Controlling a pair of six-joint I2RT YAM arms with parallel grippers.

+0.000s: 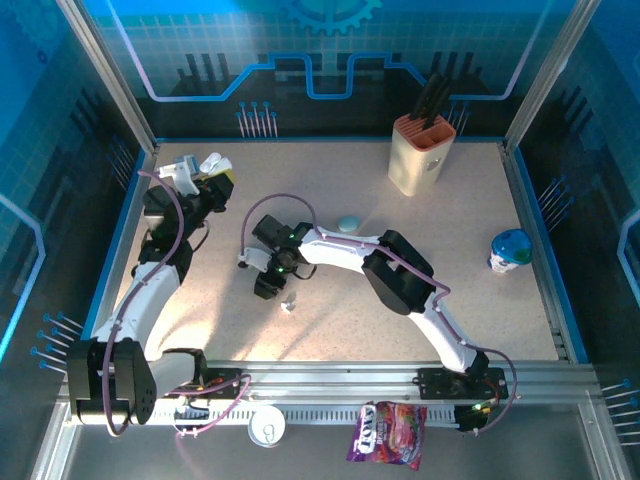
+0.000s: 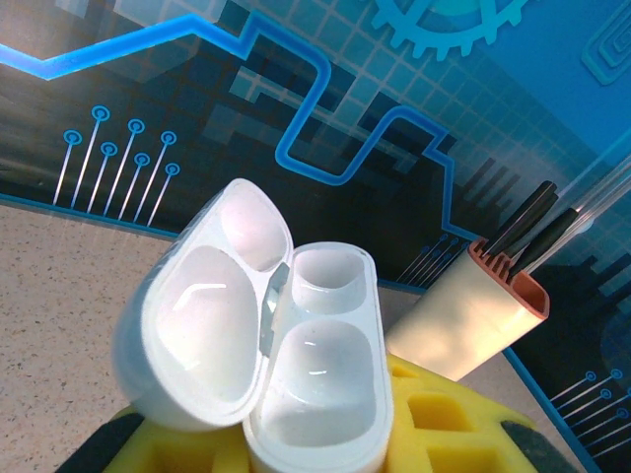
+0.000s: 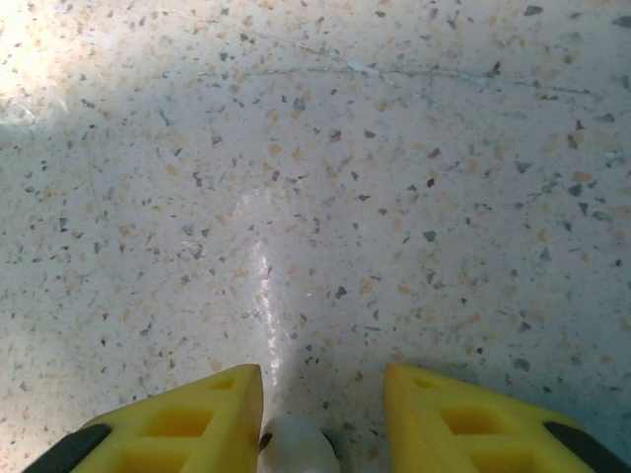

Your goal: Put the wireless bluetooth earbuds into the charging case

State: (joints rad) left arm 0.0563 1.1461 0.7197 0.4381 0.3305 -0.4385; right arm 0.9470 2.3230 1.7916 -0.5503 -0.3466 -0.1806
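Two grippers | left gripper: clamped on the white charging case, held up at the counter's far-left corner, lid hinged open | right gripper: low over mid counter, yellow fingers apart | earbud: white, lies on the counter between those fingers, not pinched, closer to one finger.
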